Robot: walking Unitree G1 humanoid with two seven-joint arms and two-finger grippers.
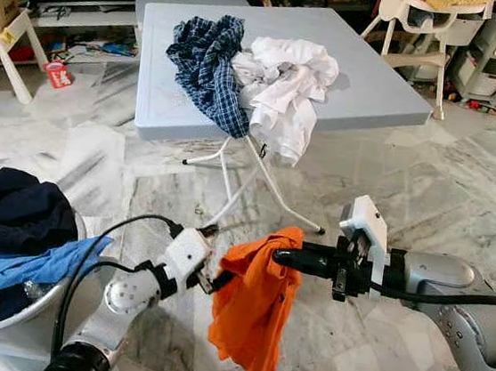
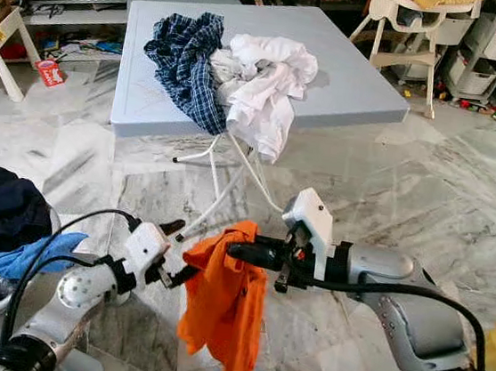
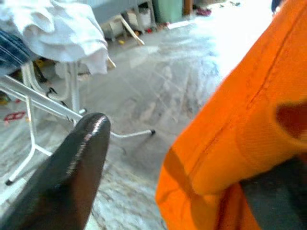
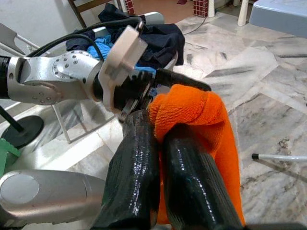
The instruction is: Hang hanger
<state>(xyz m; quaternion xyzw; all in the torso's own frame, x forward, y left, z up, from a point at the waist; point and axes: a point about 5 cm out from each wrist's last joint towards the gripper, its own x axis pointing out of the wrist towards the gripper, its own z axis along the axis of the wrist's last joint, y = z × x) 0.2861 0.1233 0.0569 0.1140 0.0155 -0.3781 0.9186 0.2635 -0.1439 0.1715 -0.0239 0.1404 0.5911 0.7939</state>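
Right end effector (image 1: 286,257) pinches the orange garment (image 1: 251,316) between closed fingers; left end effector (image 1: 215,281) seems open at its edge, though blurred.

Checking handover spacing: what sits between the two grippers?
An orange garment hangs between the left gripper and the right gripper, seen from both eyes.

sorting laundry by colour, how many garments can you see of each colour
orange: 1, orange garment, held in right claw
white: 1, white shirt
blue plaid: 1, plaid shirt
dark navy: 1, navy garment
bright blue: 1, blue garment
total: 5
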